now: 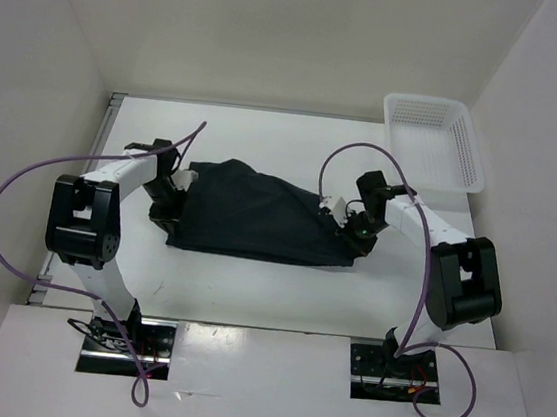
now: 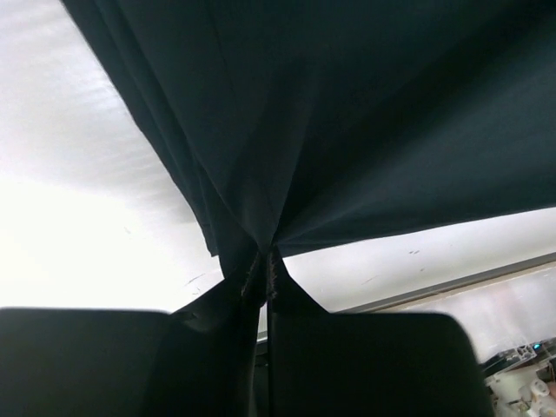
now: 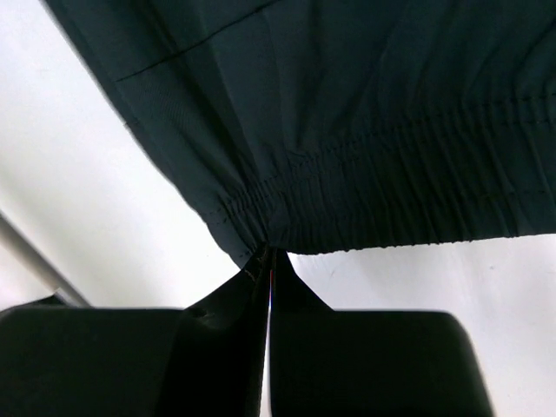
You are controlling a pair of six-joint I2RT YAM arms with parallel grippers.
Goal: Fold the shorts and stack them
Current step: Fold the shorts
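Shorts (image 1: 257, 221) between left tool (image 2: 265, 261) and right tool (image 3: 268, 256), each clamped on a fabric edge; white basket (image 1: 438, 104) well apart.

Bare table (image 1: 266, 137) lies beyond and before the shorts (image 1: 257, 216); the basket (image 1: 432, 141) blocks the far right corner.

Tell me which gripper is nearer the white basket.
Right. The right gripper pinches the shorts at their waistband end, the side toward the white basket; the left gripper pinches the opposite end, the whole garment between it and the basket.
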